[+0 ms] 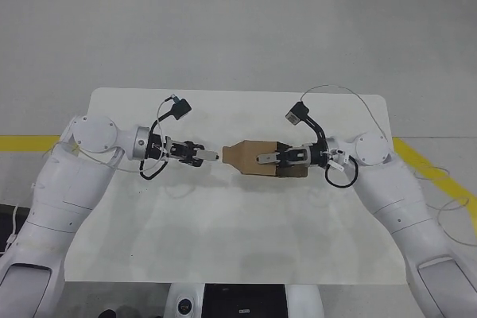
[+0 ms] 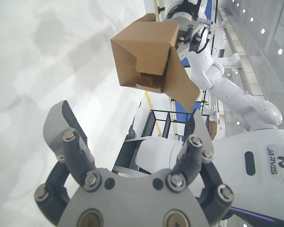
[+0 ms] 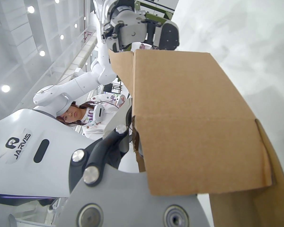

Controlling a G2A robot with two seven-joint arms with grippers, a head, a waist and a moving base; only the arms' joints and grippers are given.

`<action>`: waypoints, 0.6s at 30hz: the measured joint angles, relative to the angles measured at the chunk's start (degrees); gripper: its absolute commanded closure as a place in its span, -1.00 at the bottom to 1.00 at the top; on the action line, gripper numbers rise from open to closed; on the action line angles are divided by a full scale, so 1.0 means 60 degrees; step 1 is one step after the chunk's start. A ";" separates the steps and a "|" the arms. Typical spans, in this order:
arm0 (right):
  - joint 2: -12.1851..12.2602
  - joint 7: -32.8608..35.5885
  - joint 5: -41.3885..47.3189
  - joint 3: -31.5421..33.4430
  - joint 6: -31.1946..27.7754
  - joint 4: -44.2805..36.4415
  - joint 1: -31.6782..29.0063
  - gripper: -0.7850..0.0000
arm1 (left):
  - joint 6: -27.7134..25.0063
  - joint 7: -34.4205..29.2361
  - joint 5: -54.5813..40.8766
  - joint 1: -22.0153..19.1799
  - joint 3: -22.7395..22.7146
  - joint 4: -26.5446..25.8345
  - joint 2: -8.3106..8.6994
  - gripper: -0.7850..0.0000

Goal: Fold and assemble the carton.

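Observation:
The brown carton (image 1: 254, 155) hangs above the middle of the white table (image 1: 238, 230), partly folded into a box. In the left wrist view the carton (image 2: 144, 53) has its end open, with one long flap (image 2: 182, 86) sticking out toward my left gripper. My right gripper (image 1: 285, 157) is shut on the carton's right end, and the carton (image 3: 191, 124) covers one of its fingers in the right wrist view. My left gripper (image 1: 213, 155) is open just left of the carton's pointed flap. Its fingers (image 2: 68, 121) are spread wide with nothing between them.
Bare white tabletop surrounds the carton on all sides. A yellow floor line (image 1: 12, 143) runs beyond the table's left and right edges. A black frame rack (image 2: 161, 124) stands in the room behind.

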 measured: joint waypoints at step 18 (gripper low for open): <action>-0.0068 -0.0321 -0.0864 -0.0229 0.0338 -0.0750 0.0018 1.00 | 0.0829 0.0588 0.1142 0.0075 0.0280 -0.0694 0.0051 -1.00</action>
